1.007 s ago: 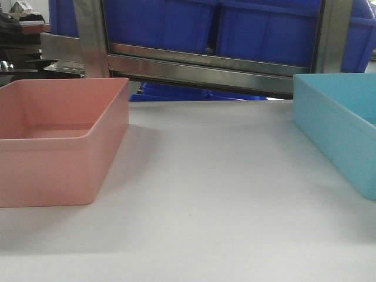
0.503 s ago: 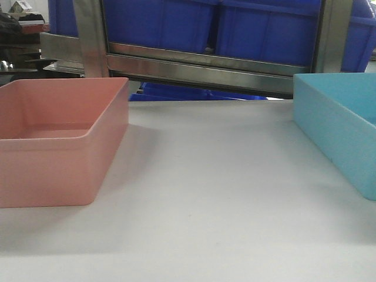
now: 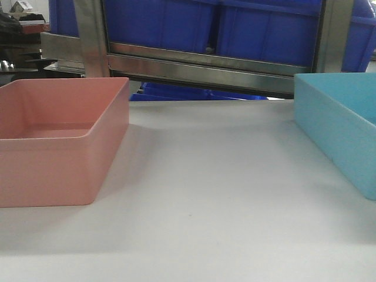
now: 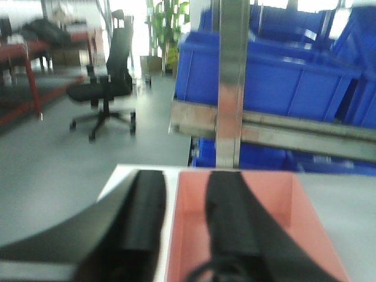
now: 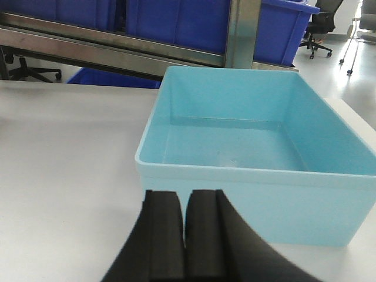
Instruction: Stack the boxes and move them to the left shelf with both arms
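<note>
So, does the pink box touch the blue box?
Apart. The front view shows the pink box and blue box with bare white tabletop between them.

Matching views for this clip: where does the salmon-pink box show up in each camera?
Front view: the pink box sits at the left edge, on the white table.
Left wrist: bottom centre-right, its left wall between the open left gripper's fingers.
Right wrist: not in it; only the blue box shows.
Shared landmark: the steel rack rail under the dark blue bins.
</note>
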